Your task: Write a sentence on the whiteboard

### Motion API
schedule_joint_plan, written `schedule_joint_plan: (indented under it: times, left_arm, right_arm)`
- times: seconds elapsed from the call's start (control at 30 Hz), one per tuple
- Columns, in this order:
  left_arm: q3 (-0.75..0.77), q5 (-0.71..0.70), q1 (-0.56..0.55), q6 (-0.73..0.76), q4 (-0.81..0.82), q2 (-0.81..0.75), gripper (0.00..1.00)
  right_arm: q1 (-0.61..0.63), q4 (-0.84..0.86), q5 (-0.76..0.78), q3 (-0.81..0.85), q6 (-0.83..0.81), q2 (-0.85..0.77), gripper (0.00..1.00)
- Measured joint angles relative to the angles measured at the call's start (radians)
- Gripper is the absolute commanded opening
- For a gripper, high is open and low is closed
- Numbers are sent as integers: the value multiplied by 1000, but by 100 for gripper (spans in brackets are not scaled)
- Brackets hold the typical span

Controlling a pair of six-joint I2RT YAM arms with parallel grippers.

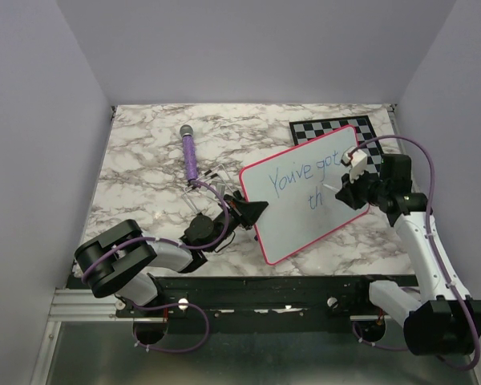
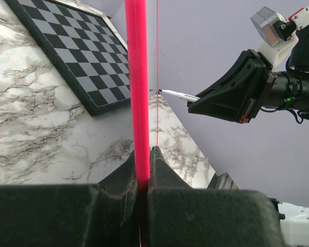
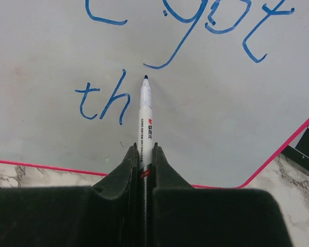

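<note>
2 holds were confirmed. We found the left gripper [image 2: 143, 157] clamped on the pink rim of the whiteboard [image 1: 293, 228], which sat over the marble table [image 1: 144, 184], near the chessboard [image 1: 329, 127]. The right gripper [image 3: 144, 153] pinched a marker [image 3: 146, 110], tip just right of "th", line 2 of the sentence [image 3: 103, 100], below "You've got".

whiteboard [image 1: 293, 233] sat centre-right on counter [image 1: 144, 184] | chessboard [image 1: 333, 128] lay behind it, far right | microphone [image 1: 190, 152] lay to its far left | left claw [image 1: 255, 210] clamped its left rim | right claw [image 1: 341, 192] at its right side pinched marker [image 3: 146, 110], tip just right of "th" in sentence [image 1: 309, 180]
</note>
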Motion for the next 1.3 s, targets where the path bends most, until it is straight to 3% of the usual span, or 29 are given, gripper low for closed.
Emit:
schedule_joint_plan:
  times: [0.47, 0.93, 1.3]
  left_arm:
    - [-5, -3, 1, -10, 0, 0, 0]
    - [-5, 0, 1, -5, 4, 1, 0]
    - [-5, 0, 1, -4, 4, 1, 0]
  right_arm:
    - [0, 4, 3, -14, -4, 35, 1]
    - [0, -6, 3, -23, -5, -56, 1]
    - [0, -28, 3, -68, -34, -38, 1]
